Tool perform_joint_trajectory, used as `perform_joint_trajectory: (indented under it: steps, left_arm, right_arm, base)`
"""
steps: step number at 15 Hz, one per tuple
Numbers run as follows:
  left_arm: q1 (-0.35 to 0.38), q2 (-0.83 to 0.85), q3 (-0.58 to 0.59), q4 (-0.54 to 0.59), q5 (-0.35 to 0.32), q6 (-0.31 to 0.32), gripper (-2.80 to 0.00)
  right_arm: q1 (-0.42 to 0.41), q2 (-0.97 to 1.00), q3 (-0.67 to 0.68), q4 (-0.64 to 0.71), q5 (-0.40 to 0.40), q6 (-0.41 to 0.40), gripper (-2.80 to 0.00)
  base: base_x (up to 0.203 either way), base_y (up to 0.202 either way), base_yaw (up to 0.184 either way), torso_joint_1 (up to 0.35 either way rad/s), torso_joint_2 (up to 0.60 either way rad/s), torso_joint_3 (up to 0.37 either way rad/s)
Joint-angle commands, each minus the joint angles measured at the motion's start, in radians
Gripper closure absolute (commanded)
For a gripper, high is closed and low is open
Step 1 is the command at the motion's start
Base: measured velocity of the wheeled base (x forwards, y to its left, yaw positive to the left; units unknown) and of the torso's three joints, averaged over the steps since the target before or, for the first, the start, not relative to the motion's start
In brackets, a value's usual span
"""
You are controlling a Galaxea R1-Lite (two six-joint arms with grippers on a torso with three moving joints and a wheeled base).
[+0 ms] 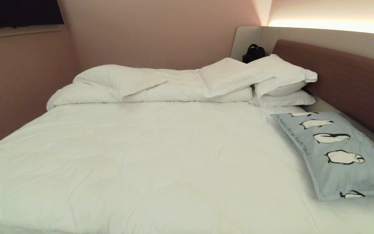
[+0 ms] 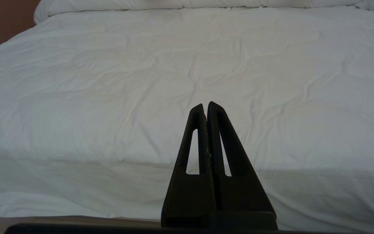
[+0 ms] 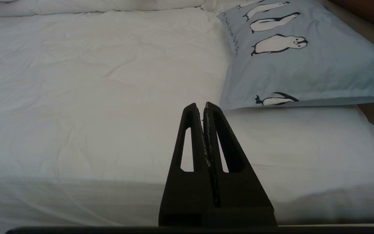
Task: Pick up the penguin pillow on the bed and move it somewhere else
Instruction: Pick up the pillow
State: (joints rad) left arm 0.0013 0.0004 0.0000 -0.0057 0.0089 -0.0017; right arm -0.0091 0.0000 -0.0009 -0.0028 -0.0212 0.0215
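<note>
Where frame cuts penguin pillow (image 1: 339,152) corner | both claws pressed together, empty

Dim, warm room — a glowing strip above the headboard (image 1: 342,74) — soft shadows, sharp focus.

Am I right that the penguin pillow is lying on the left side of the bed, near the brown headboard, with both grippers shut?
Not quite: the penguin pillow lies on the right side of the bed, as the head view shows. The rest holds: it is beside the brown headboard, and the left gripper and right gripper are both shut.
</note>
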Motion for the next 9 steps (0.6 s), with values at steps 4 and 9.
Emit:
perform_joint_trajectory:
  steps: [4,9]
  left_arm:
    - [0.0,0.0,0.0,0.0,0.0,-0.001,0.0]
    - [0.0,0.0,0.0,0.0,0.0,-0.001,0.0]
  right_arm:
    - [0.0,0.002,0.001,0.001,0.0,0.0,0.0]
    - [-0.001,0.002,0.001,0.0,0.0,-0.003,0.0]
  base:
    - [0.0,0.0,0.0,0.0,0.0,0.0]
    - [0.0,0.0,0.0,0.0,0.0,0.0]
